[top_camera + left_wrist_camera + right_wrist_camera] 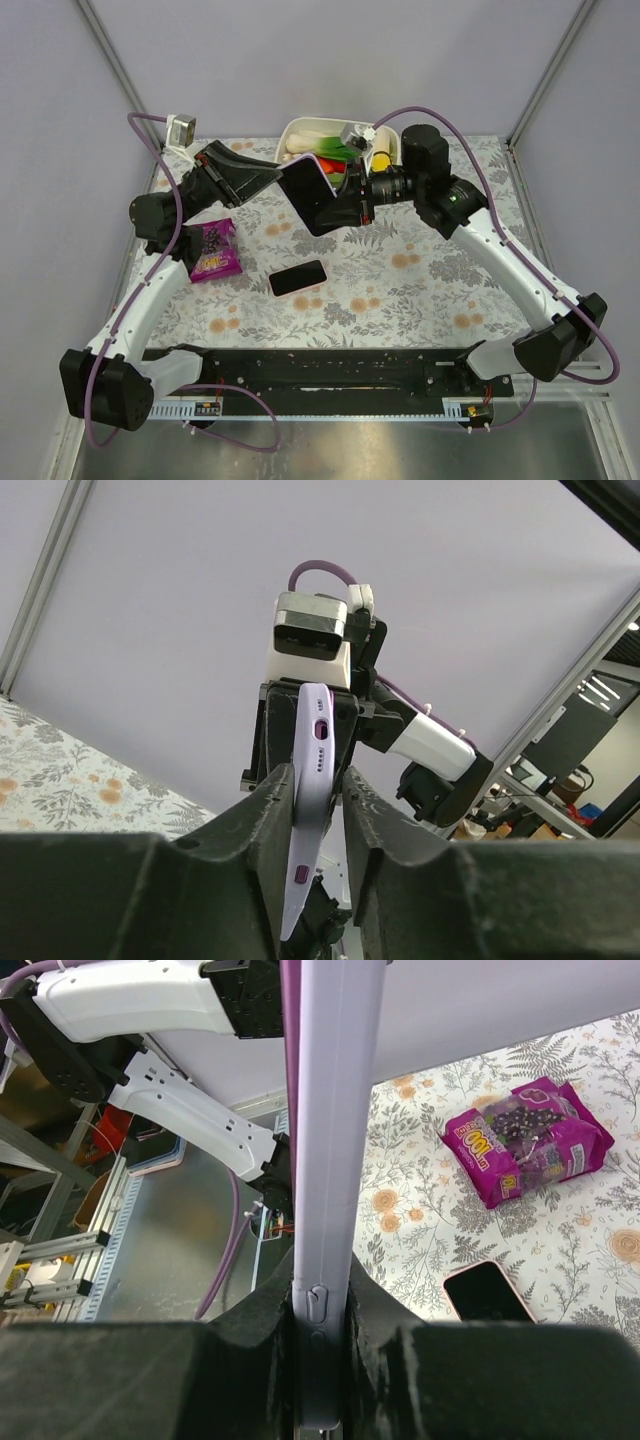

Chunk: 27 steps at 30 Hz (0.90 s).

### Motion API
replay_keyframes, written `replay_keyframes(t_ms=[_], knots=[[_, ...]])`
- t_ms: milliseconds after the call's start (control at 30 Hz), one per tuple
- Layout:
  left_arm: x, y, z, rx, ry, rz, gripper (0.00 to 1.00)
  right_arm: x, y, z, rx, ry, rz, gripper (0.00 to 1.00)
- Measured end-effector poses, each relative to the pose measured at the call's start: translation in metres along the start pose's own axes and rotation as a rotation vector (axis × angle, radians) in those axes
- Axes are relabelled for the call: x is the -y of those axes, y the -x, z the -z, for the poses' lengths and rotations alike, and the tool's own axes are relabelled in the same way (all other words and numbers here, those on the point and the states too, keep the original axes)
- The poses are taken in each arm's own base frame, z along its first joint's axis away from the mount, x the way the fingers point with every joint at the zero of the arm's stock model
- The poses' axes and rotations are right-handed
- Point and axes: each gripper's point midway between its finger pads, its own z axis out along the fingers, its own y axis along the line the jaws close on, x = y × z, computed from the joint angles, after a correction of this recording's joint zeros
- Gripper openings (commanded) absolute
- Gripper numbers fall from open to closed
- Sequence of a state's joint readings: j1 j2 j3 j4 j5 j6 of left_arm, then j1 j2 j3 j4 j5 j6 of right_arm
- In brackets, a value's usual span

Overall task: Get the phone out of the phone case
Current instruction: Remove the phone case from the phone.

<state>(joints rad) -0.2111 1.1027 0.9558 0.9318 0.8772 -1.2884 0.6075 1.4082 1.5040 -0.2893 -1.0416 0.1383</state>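
Observation:
A phone in a lavender case point(308, 192) is held in the air over the back middle of the table, its dark face showing in the top view. My left gripper point(274, 178) is open around its left edge, and my right gripper point(345, 208) is shut on its right edge. In the left wrist view the case's edge point(314, 742) stands between my fingers point(262, 810) and curves slightly, with my left gripper point(318, 785) open around it. In the right wrist view the case's side with its buttons point(328, 1160) is clamped in my right gripper point(322, 1295).
A second phone in a pink case point(297, 277) lies face up mid-table, also in the right wrist view point(488, 1292). A purple snack packet point(214, 250) lies to its left. A white bin point(300, 128) with coloured items stands at the back.

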Motion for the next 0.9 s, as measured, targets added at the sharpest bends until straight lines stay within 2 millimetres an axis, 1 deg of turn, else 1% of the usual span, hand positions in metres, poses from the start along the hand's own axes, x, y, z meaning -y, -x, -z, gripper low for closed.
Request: replay_keyframes(t_ms=[100,133,400,733,900], knots=[[-0.002,-0.001,0.0,0.0,-0.001,0.008,0.02,-0.001,-0.001,0.0,0.001,0.009,0.008,0.0],[-0.002,-0.002,0.001,0.0,-0.001,0.01,0.0,-0.001,-0.002,0.0,-0.001,0.012,0.005,0.0],[0.0,-0.006,0.004,0.01,-0.025,0.028,0.0,-0.002,-0.006,0.0,-0.008,0.029,0.012,0.0],[0.004,-0.017,0.012,0.02,-0.056,0.155,0.0,-0.003,-0.02,0.0,-0.053,0.047,0.105,0.0],[0.004,-0.022,0.015,0.021,-0.063,0.206,0.0,-0.004,-0.024,0.001,-0.081,0.031,0.15,0.0]])
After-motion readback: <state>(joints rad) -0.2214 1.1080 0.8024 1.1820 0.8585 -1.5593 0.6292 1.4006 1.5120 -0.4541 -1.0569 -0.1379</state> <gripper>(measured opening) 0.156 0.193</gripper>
